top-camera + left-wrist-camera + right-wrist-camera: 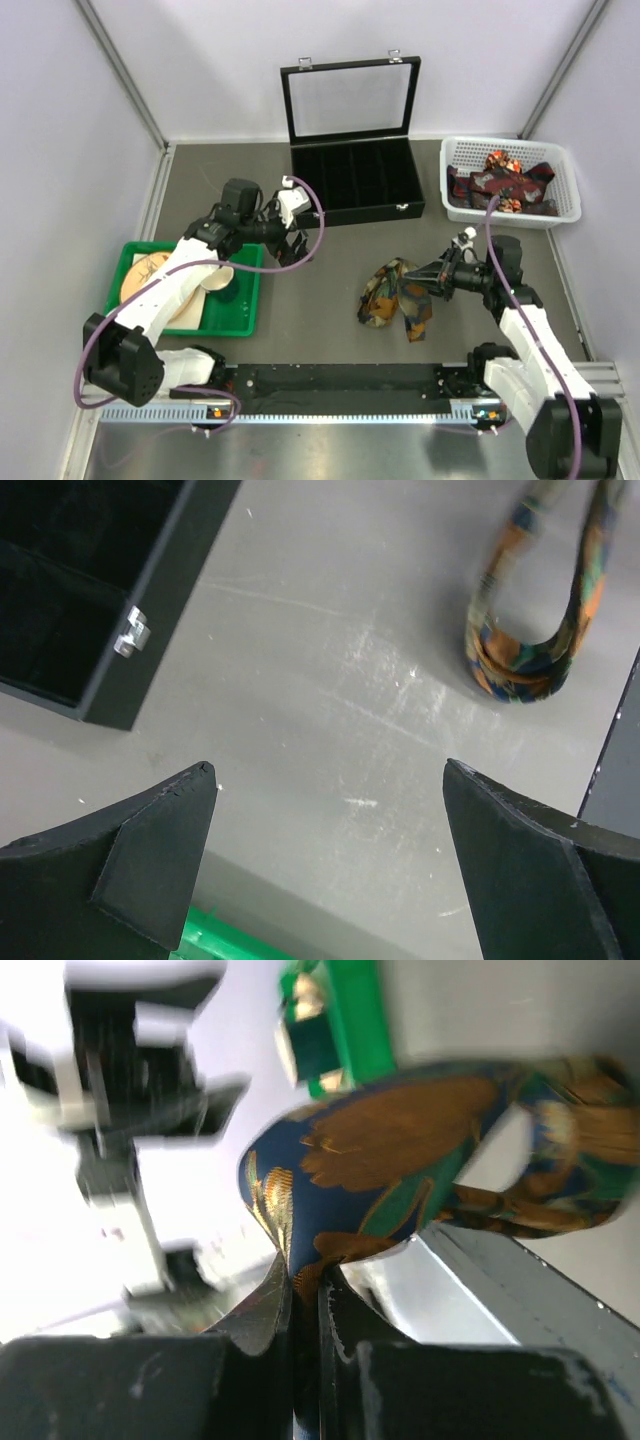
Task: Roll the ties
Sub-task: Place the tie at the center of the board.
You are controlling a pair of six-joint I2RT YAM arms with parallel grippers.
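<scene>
Right tool [305,1278] is clamped on 1 end of a patterned tie [398,295], which hangs looped over the bench [335,305] in front of it. Left tool [330,770] hovers with fingers wide apart beside the black case [355,190]. More ties [505,185] sit in the white basket [565,205].

This is a robot lab test cell. Plain white panel walls [60,120] in metal framing enclose a grey bench [330,260] on the left, right and far sides. The cabled left arm [190,265] and right arm [525,320] are bolted to a black rail [340,380] along the near edge.
</scene>
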